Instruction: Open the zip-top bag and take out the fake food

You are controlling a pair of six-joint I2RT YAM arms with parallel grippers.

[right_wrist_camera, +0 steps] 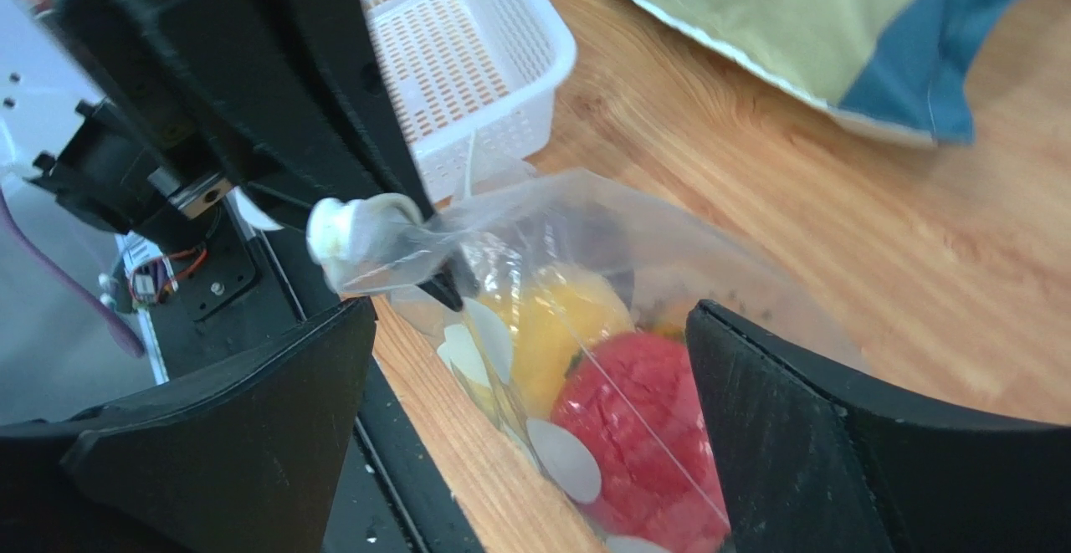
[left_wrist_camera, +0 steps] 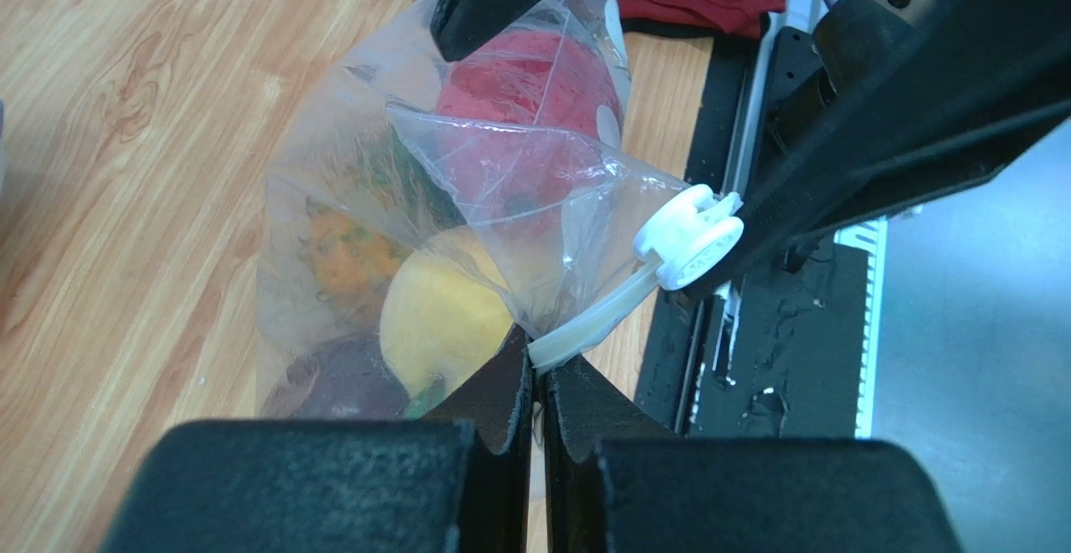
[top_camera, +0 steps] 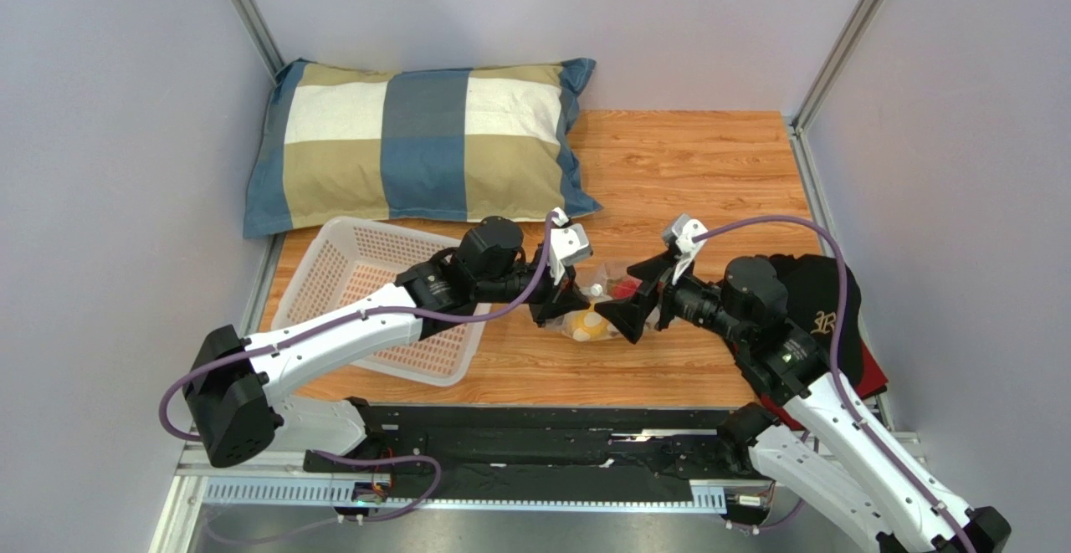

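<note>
**Item 1, left claw** (left_wrist_camera: 541,377): the jaws are pressing together on the end of the white zip strip (left_wrist_camera: 591,325) of the zip-top bag (left_wrist_camera: 340,164), pinching that corner right at the fingertips.

**Item 2, right claw** (right_wrist_camera: 531,317): the jaws are standing wide apart and gripping nothing. One finger is passing on each side of the bag.

**Item 3, zip-top bag:** it is stretching out directly ahead of the left claw's tips and sitting inside the right claw's spread. The white slider (left_wrist_camera: 689,237) is riding on the strip just past the left claw's pinch, right at the tip of one right-claw finger. White oval spots are showing on the face turned toward the right claw. Whether the zip is parted cannot be told.

**Item 4, fake food:** every piece is lying inside the bag.
- The yellow round fruit (left_wrist_camera: 440,315) is sitting closest to the left claw's tips.
- The dark purple piece (left_wrist_camera: 340,384) is lying beside the fruit.
- The orange piece (left_wrist_camera: 346,252) and the green sprig (left_wrist_camera: 405,183) are lying farther ahead.
- The red berry (left_wrist_camera: 528,89) is lying farthest from the left claw, deep between the right claw's fingers.

**Item 5, surroundings:**
- A white perforated basket (top_camera: 377,296) is sitting behind the left claw, beside its arm.
- A checked pillow (top_camera: 421,139) is lying beyond both claws on the wooden table (top_camera: 704,164).
- A black and red cloth (top_camera: 830,296) is lying behind the right claw.
</note>
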